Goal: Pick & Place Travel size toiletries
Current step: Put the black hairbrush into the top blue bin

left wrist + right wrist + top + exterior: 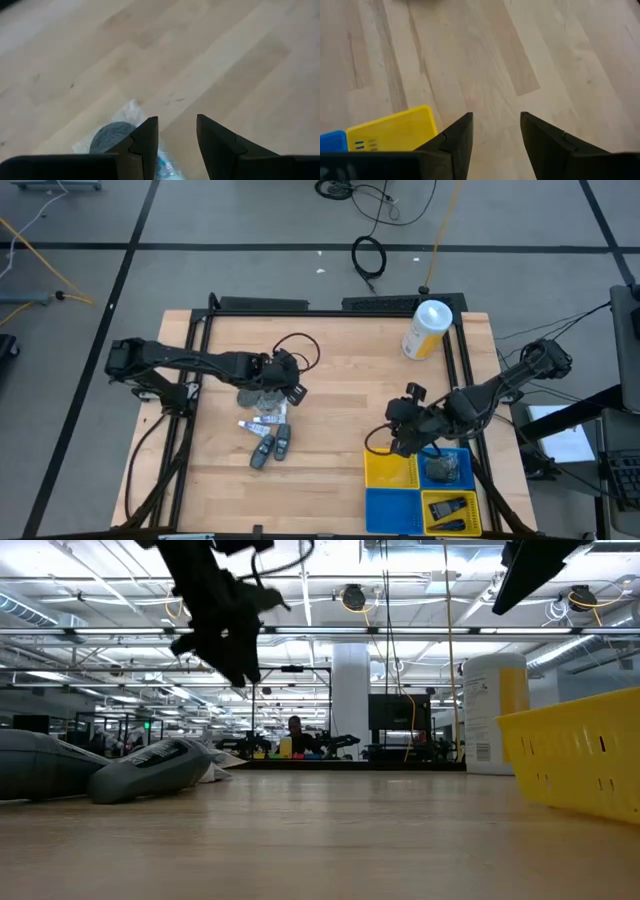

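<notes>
The travel size toiletries lie in a loose pile on the wood in the high view: greyish round pieces in clear wrap [257, 398], small white tubes [262, 422] and dark grey oblong pieces [274, 446]. The low view shows the oblong pieces [150, 768] lying flat. My left gripper [291, 387] hangs open above the pile's far right side. In its wrist view [177, 132] a wrapped round piece [112, 137] lies beside one finger. My right gripper [402, 432] is open over bare wood at the yellow bin's [388, 470] far left corner, and holds nothing [496, 132].
The yellow and blue bins [392, 510] sit at the table's near right. One holds a greyish wrapped piece [446, 470], another two dark oblong items [450, 508]. A large white-and-yellow canister [427, 330] stands at the far right. Bare wood lies between pile and bins.
</notes>
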